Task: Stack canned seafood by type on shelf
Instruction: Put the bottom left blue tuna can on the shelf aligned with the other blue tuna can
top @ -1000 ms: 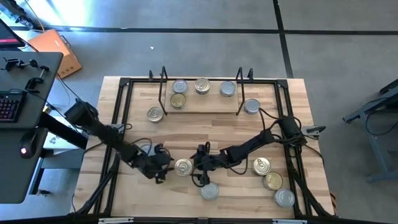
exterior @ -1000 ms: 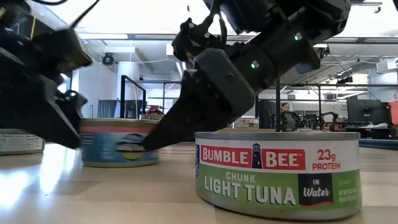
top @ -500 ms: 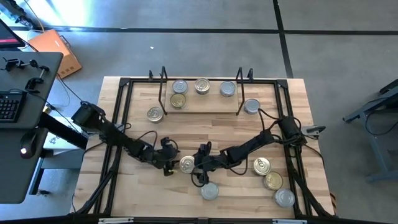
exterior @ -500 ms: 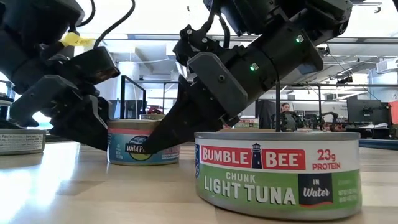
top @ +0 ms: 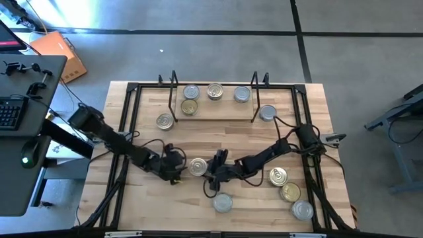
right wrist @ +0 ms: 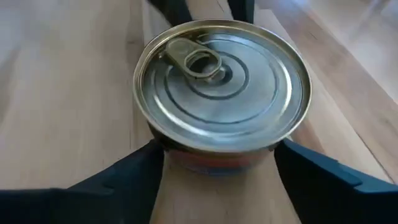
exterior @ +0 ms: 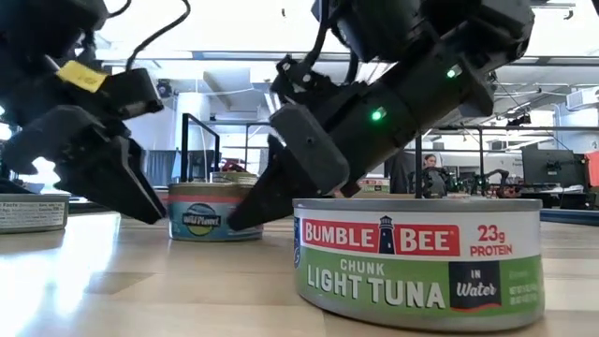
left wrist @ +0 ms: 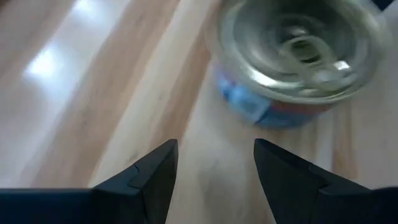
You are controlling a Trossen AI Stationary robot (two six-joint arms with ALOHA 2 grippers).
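A light wooden bench (top: 218,135) with a black frame stands on a grey floor (top: 198,59). Beside it, a dark desk (top: 20,132) carries a keyboard (top: 8,114). An orange box (top: 61,53) lies on the floor nearby.

Both arms are matte black, built from jointed cylindrical links with loose black cables looped alongside. The left gripper (exterior: 140,201) carries wedge-shaped black fingers (left wrist: 146,180) and a small yellow tag on its housing. The right gripper (exterior: 271,192) has a blocky housing with lit green indicator lamps.
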